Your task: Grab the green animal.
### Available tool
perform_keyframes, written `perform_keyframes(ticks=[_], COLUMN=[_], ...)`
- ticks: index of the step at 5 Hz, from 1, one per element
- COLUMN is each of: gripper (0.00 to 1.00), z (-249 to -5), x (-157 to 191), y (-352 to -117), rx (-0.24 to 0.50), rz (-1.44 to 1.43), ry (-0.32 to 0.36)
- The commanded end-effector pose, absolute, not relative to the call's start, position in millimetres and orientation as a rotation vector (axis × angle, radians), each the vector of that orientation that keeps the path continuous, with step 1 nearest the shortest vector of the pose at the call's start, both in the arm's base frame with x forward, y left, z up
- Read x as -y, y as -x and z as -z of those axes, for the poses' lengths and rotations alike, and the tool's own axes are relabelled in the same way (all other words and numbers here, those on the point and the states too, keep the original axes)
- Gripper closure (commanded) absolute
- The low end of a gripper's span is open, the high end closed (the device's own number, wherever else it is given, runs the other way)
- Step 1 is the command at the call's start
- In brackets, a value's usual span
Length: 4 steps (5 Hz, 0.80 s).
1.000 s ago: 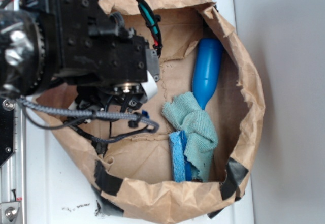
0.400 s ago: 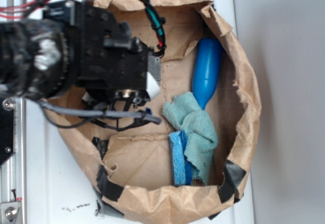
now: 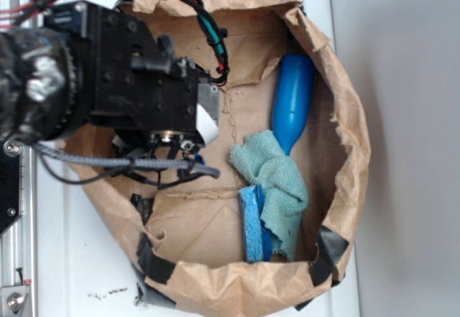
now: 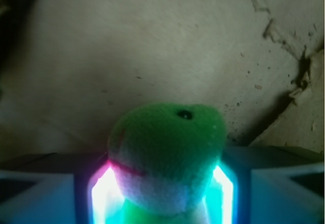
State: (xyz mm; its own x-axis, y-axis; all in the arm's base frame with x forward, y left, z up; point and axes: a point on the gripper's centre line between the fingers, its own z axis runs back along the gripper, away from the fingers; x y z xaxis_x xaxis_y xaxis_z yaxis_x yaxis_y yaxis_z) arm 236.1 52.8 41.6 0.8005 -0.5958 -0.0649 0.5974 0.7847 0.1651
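End effector (image 4: 162,188) is clamped on the green animal (image 4: 167,153): wrist view shows the plush head wedged between both glowing finger pads (image 4: 104,193), one each side, touching. So the toy is in my grip, over the bag floor, not visible from outside because the arm body hides it.

Change over the last second: in the exterior view the arm (image 3: 108,80) shifted down and right a bit, then settled slightly back left; cable loop under it moved with it. Teal rag (image 3: 273,180), blue sponge (image 3: 251,223) and blue bottle (image 3: 293,101) haven't budged, and the paper bag (image 3: 345,152) keeps its shape on the white bench (image 3: 93,288).

My read: grasp is made and the arm is starting to carry. Can't tell from these views whether the toy has cleared the bag floor. Grip sits low on the head, plush is squashy, so slip on lift is the risk.
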Motion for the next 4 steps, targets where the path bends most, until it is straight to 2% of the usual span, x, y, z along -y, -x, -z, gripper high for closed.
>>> perform_keyframes(ticks=[1, 2, 3, 4], gripper=[1.00, 1.00, 1.00, 1.00], z=[-132, -163, -179, -201], x=[-26, -20, -16, -11], y=[-240, -240, -245, -268], rx=[0.178, 0.232, 0.271, 0.346], rz=[0.549, 0.509, 0.487, 0.396], ry=[-0.115, -0.100, -0.088, -0.068])
